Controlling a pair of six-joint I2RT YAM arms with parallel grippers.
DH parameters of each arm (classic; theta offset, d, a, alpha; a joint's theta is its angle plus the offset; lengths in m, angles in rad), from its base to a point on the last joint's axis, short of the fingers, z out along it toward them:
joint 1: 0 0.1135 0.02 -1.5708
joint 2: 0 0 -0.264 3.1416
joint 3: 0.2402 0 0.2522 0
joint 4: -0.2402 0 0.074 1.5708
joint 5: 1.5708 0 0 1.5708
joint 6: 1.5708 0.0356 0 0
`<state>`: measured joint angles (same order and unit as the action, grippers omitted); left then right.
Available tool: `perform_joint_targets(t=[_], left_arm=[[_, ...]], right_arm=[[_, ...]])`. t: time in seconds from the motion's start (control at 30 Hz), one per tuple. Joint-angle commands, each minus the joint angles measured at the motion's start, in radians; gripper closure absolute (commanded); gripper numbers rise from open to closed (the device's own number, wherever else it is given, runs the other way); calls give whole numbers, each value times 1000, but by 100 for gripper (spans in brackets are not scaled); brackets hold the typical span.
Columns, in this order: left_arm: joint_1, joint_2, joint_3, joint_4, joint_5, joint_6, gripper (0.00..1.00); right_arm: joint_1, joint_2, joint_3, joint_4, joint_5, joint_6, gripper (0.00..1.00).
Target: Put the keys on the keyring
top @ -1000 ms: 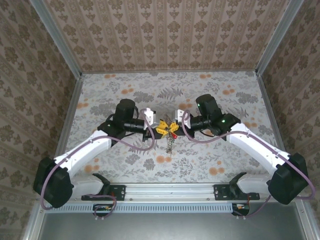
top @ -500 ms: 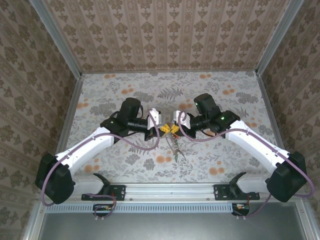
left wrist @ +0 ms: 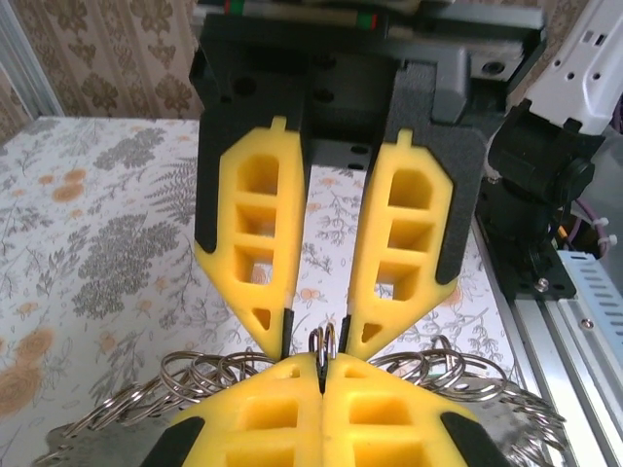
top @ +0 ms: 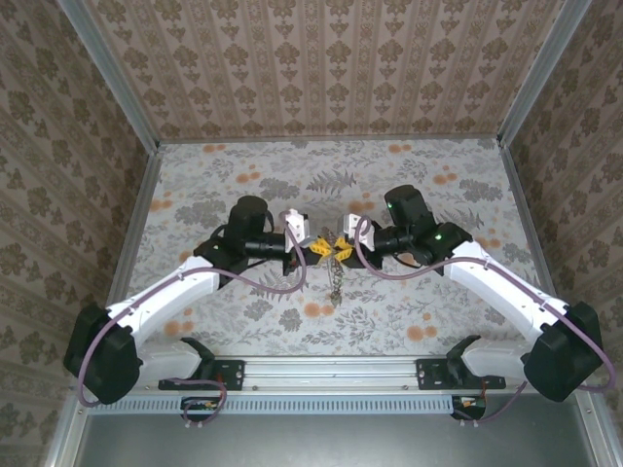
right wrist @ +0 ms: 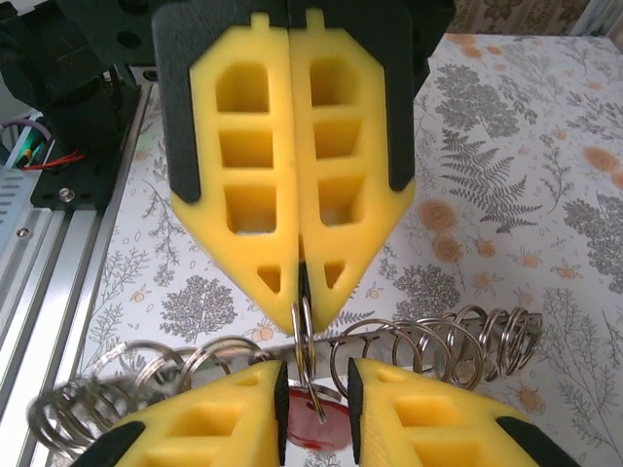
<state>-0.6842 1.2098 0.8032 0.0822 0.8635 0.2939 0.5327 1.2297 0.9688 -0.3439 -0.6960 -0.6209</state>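
The left hand [left wrist: 321, 368] is clamped shut on a metal keyring [right wrist: 303, 326]; the right hand [right wrist: 316, 375] is slightly open around a metal ring [right wrist: 317, 431]. Threading seems under way; next comes a careful release.

The keyring [left wrist: 323, 341] sits between left gripper [top: 318, 251] and right gripper [top: 341, 244].

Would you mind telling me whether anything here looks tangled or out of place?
Yes: a jumbled chain of metal rings trails to both sides of the ring pinched by the left gripper, its jaws shut.
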Motion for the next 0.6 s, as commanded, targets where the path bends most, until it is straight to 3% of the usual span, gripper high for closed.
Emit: perform_joint_targets(t=[0.0, 0.33, 0.57], left_arm=[[16, -44, -28, 153, 76, -57, 100], [31, -45, -101, 332, 112, -125, 100], [32, -37, -108, 370, 110, -147, 100]], right_arm=[[-16, -39, -25, 63, -44, 41, 74], [-39, -56, -48, 126, -122, 96, 83], [-27, -16, -45, 152, -149, 117, 88]])
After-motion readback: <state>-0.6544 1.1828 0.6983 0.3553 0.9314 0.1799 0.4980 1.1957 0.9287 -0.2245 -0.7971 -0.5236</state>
